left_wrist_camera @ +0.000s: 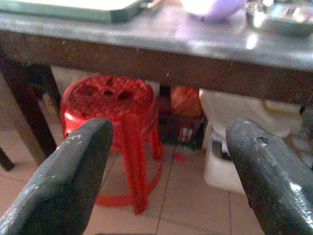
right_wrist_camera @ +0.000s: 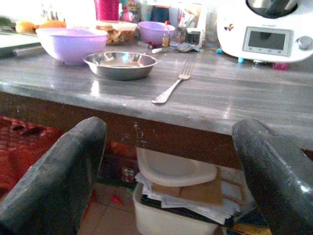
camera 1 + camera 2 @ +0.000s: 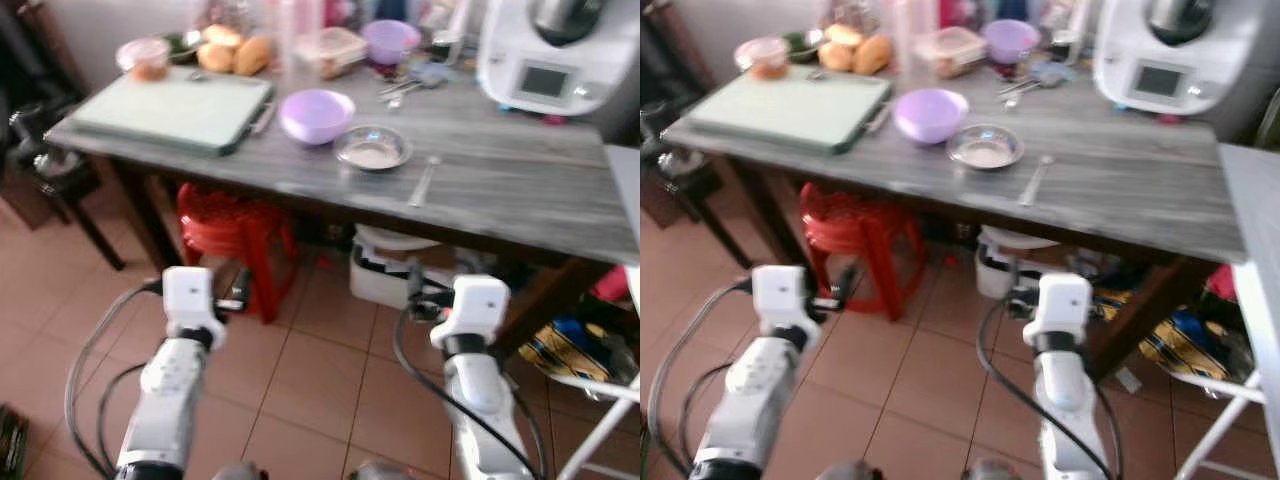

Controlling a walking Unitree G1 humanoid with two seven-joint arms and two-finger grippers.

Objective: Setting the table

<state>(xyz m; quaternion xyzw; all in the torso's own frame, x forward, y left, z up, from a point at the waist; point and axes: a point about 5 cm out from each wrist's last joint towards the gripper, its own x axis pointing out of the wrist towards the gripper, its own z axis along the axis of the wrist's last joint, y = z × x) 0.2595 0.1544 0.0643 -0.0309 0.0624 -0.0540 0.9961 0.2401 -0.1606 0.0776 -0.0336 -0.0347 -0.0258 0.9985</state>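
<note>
I judge that setting the table has hardly begun: on the grey wood-grain worktop (image 3: pixel 520 190) the pieces lie loosely grouped rather than laid as places. A lilac plastic bowl (image 3: pixel 316 115) stands just beside a shallow round steel dish (image 3: pixel 372 149), and a silver metal fork (image 2: pixel 172 88) lies alone a little to the right of the dish, apart from it, its tines pointing toward the back of the worktop. Further back I see a second lilac bowl (image 3: pixel 389 40), some loose cutlery near it that is too blurred to sort, a pale green rectangular cutting board (image 3: pixel 175 108) on the left, and a white kitchen machine with a small display (image 3: pixel 560 55) on the right. What is left, as I read it, is nearly everything: picking up the dish, bowl and fork and arranging them. Both my arms are held low in front of the worktop's near edge, a little above the level of its surface, wrists level and aimed forward. My left end effector (image 1: pixel 166 171) has its 2 black fingers spread wide and holds nothing, looking at a red plastic stool (image 1: pixel 115 127) under the worktop. My right end effector (image 2: pixel 168 171) is likewise spread wide and empty, facing the worktop edge with the fork and steel dish just above its line.
</note>
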